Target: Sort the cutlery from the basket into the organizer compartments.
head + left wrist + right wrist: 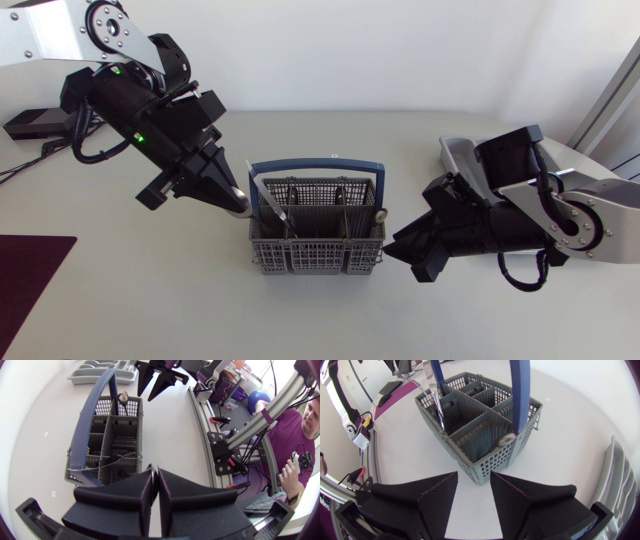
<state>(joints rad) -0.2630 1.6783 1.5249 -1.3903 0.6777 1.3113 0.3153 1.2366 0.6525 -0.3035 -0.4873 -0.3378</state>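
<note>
basket [316, 250]: grey plastic mesh box, blue hoop handle, sits mid-frame
knife [270, 200]: thin shiny blade leaning at its left end
metal utensil [380, 212]: rounded tip poking up, right end
organizer [455, 150]: smooth grey tray, right of centre
left gripper [154, 471]: matte wedges pressed together by the knife, can't tell if it's pinched
right gripper [472, 476]: wedges spread, just off the basket's right end

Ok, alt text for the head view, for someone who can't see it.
A grey cutlery basket stands in the middle; the left gripper is closed beside a knife at its left rim. The right gripper sits open at its right side.
</note>
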